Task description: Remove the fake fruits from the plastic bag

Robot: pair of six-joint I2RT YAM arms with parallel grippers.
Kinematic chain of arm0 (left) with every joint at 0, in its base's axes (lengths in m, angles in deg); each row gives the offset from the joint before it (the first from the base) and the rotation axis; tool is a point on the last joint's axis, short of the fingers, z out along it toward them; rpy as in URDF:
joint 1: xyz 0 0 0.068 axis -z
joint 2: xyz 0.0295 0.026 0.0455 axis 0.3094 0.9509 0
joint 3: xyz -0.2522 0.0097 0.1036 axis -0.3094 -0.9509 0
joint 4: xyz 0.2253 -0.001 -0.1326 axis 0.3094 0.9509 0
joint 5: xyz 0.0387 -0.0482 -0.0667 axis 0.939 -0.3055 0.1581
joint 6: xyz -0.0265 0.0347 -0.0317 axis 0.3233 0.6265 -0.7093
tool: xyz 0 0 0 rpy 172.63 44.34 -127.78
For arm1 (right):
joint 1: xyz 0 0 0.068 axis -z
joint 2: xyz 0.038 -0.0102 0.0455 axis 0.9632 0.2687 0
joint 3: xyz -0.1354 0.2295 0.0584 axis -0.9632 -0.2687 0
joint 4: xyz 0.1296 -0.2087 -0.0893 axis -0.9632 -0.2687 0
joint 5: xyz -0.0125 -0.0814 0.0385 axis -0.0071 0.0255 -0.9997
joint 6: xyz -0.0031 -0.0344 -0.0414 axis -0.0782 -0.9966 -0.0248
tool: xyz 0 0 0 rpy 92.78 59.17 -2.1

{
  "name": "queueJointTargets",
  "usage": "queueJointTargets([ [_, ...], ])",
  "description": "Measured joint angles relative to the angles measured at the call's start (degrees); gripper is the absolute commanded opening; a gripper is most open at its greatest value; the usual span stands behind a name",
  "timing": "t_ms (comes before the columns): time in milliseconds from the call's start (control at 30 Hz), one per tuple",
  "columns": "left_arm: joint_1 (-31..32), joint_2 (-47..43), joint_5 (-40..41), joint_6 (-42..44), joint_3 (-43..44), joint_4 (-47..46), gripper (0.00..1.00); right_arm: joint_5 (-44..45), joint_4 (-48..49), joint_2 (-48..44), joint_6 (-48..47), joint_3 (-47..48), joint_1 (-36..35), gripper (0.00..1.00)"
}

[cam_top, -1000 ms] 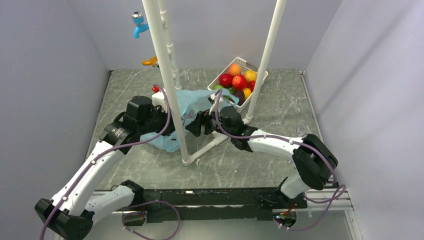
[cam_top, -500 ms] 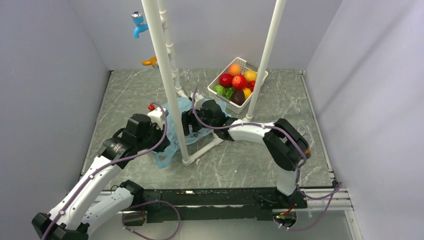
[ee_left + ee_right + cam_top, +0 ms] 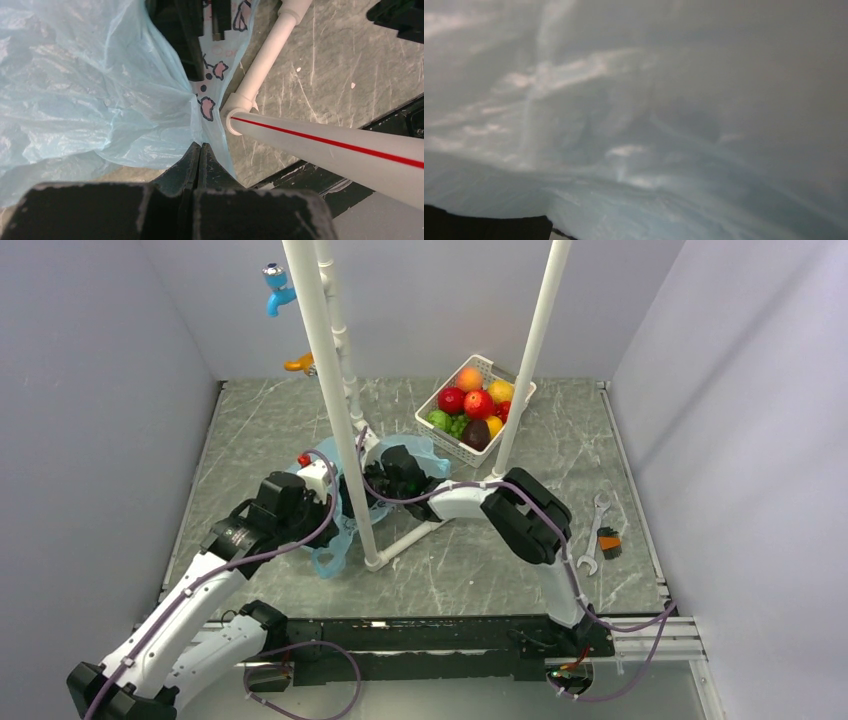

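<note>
Top view: the bag (image 3: 335, 552) lay crumpled on the table (image 3: 260, 420), beside and behind the foot of an upright white pipe (image 3: 338, 420). The left fingers (image 3: 332, 508) held its near edge. The right fingers (image 3: 372, 490) were pushed into its mouth from the right side. Fake fruits (image 3: 478, 403) sat in a white basket (image 3: 455, 445) well apart, at the back. Whether any were in the bag could not be told.

Left wrist view: the left fingers (image 3: 206, 160) were pressed together, pinching a fold of bag film (image 3: 75, 90) just beside the pipe's joint (image 3: 235, 112).

Right wrist view: blurred bag film (image 3: 639, 125) filled the frame and no fruit showed. The right fingers were spread wide.

Judgement: the step was the reach inside for a fruit. Done well, the left pinch should lift the edge and hold it taut so the mouth stays wide. The right should close only once a fruit, not film, sits between its fingers, and keep clear of the pipe.
</note>
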Motion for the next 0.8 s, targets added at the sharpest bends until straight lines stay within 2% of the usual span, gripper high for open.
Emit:
queueJointTargets([
  [167,0.0,1.5,0.0,0.0,-0.1,-0.3,0.0,-0.3,4.0,5.0,-0.4,3.5,-0.8,0.98],
  [433,0.0,2.2,0.3,0.1,-0.4,-1.0,0.0,1.9,4.6,10.6,-3.6,6.6,-2.5,0.98],
  [600,0.0,2.1,2.0,0.0,-0.9,-1.5,0.0,14.1,3.7,11.6,-4.2,7.3,-3.7,0.97],
  [800,0.0,4.8,6.9,-2.6,1.0,2.4,0.0,32.5,2.8,5.3,-1.7,-1.4,-2.5,0.96],
])
